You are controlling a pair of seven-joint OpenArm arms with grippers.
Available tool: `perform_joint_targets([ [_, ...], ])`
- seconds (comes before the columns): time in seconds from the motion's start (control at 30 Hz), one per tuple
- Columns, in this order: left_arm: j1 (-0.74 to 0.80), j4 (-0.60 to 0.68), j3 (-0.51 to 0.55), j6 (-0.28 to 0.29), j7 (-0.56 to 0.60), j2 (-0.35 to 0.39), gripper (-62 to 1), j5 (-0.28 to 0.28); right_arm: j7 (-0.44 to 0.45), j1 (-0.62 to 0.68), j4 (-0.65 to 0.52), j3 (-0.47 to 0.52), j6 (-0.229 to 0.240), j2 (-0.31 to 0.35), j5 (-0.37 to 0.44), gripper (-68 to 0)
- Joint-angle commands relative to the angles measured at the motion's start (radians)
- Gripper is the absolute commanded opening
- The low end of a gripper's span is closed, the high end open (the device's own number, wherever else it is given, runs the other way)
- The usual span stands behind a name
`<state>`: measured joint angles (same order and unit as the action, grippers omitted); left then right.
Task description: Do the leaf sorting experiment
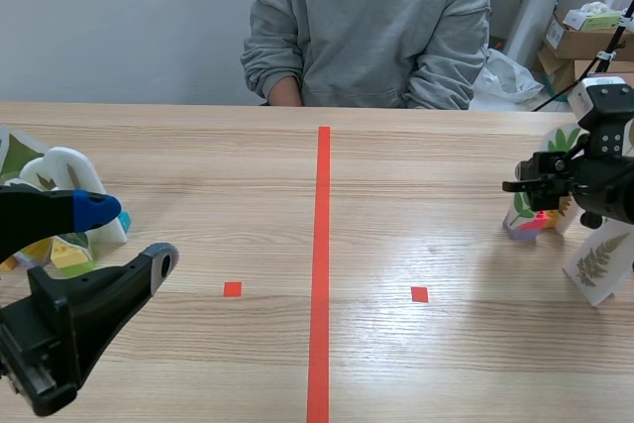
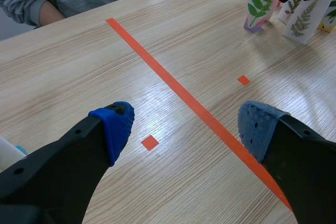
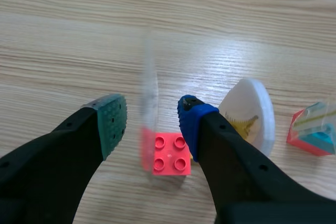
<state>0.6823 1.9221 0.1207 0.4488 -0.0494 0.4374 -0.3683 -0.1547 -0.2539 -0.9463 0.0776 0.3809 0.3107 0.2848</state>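
In the right wrist view, a thin leaf card [image 3: 149,85] is seen edge-on, standing upright in a red brick [image 3: 170,157]. My right gripper [image 3: 151,121] is open around it, one finger on each side, neither pressing. Beside it stands a white card with a yellow leaf [image 3: 248,113]. In the scene view my right gripper [image 1: 515,186] hangs over the green-leaf card [image 1: 523,213] at the right edge, with a fern card [image 1: 600,261] nearby. My left gripper [image 1: 129,235] is open and holds nothing, low at the left beside more leaf cards [image 1: 61,173]. Below my left gripper [image 2: 186,129] is bare wood.
A person in a grey sweater [image 1: 369,17] sits across the table. An orange-red tape line [image 1: 322,264] runs down the middle of the table, with a small square mark on each side. A red and teal block [image 3: 314,132] lies to the side of the right gripper.
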Motion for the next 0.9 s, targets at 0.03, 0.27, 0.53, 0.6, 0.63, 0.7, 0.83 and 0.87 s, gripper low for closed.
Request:
perform_joint_targets([
  [0.03,0.004,0.014,0.002,0.003,0.015,-0.005,-17.2,-0.013,0.019,-0.012,-0.042,0.003,0.000,0.016,0.011,-37.0],
  [0.27,0.004,0.014,0.002,0.003,0.015,-0.005,-17.2,-0.013,0.019,0.005,-0.090,0.003,0.001,0.016,0.010,-26.1],
  [0.53,0.004,0.014,0.002,0.003,0.015,-0.005,-17.2,-0.013,-0.013,0.061,-0.216,0.003,0.031,0.036,0.011,-19.8],
  [0.6,0.004,0.014,0.002,0.003,0.015,-0.005,-17.2,-0.013,-0.024,0.083,-0.269,0.003,0.056,0.051,0.015,-19.8],
  [0.63,0.004,0.014,0.002,0.003,0.015,-0.005,-17.2,-0.013,-0.029,0.098,-0.301,0.003,0.066,0.062,0.016,-19.8],
  [0.7,0.004,0.014,0.002,0.003,0.015,-0.005,-17.2,-0.013,-0.039,0.130,-0.370,0.003,0.091,0.081,0.024,-19.8],
  [0.83,0.004,0.014,0.002,0.003,0.015,-0.005,-17.2,-0.013,-0.072,0.212,-0.509,0.003,0.108,0.123,0.068,-19.8],
  [0.87,0.004,0.014,0.002,0.003,0.015,-0.005,-17.2,-0.013,-0.076,0.235,-0.542,0.005,0.118,0.133,0.073,-19.8],
])
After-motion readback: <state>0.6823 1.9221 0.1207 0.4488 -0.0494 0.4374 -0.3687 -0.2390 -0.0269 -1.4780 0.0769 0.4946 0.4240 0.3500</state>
